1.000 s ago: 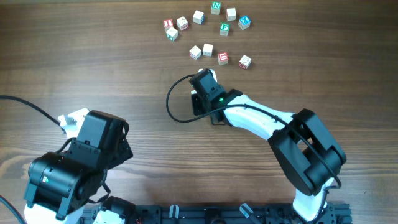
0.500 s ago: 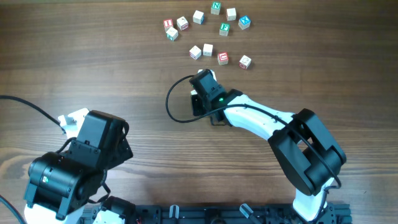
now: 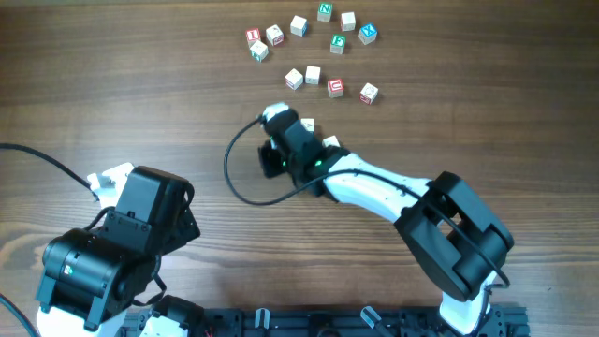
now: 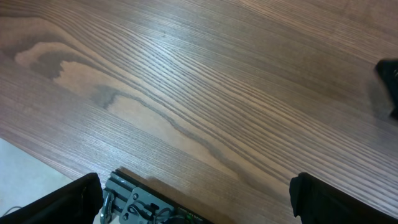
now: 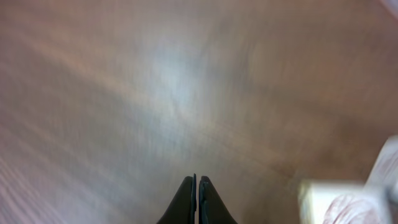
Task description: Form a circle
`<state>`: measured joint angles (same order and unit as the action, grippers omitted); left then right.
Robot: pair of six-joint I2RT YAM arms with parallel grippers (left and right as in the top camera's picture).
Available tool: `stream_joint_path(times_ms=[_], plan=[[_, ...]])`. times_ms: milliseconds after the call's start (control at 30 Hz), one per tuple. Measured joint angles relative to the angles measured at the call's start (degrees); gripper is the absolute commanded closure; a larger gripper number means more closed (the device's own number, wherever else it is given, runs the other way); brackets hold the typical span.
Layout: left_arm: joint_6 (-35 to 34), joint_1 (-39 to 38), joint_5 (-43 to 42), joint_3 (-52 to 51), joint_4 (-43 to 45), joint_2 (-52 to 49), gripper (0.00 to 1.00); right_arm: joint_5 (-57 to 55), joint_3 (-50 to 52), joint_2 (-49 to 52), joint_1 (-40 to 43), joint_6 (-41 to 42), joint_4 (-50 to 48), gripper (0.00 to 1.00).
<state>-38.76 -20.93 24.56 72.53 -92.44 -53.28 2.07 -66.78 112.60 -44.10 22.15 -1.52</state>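
Several pale wooden letter cubes lie loose at the far middle of the table, from a red-lettered cube (image 3: pixel 253 36) on the left to a blue-lettered cube (image 3: pixel 368 33) on the right. A lower row runs from a plain cube (image 3: pixel 294 79) to a red-lettered one (image 3: pixel 369 93). They form no ring. My right gripper (image 3: pixel 277 124) hovers just below this group, apart from every cube. In the right wrist view it (image 5: pixel 197 185) is shut on nothing above blurred wood. My left gripper (image 4: pixel 189 193) stands wide open over bare table near the front edge.
A black cable (image 3: pixel 234 178) loops out to the left of the right wrist. The left arm (image 3: pixel 131 234) sits folded at the front left. A dark rail (image 3: pixel 328 323) runs along the front edge. A blurred pale block (image 5: pixel 326 199) shows at the right wrist view's lower right.
The right wrist has swung to the left and a little toward the front, dragging its cable loop leftward. The cubes and the left arm have not moved.
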Motion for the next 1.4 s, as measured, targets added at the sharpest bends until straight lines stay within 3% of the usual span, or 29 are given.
stream_joint_path(times_ms=[267, 700, 1400], plan=[[0.0, 0.0, 0.0, 0.0, 0.0, 0.0, 0.00, -3.0, 0.0, 0.9, 0.5, -2.7, -6.0, 0.95], [0.0, 0.0, 0.0, 0.0, 0.0, 0.0, 0.00, -12.9, 0.0, 2.3, -2.5, -7.5, -1.3, 0.95], [0.0, 0.0, 0.0, 0.0, 0.0, 0.0, 0.00, -15.9, 0.0, 2.3, -2.4, -7.6, 0.4, 0.95]])
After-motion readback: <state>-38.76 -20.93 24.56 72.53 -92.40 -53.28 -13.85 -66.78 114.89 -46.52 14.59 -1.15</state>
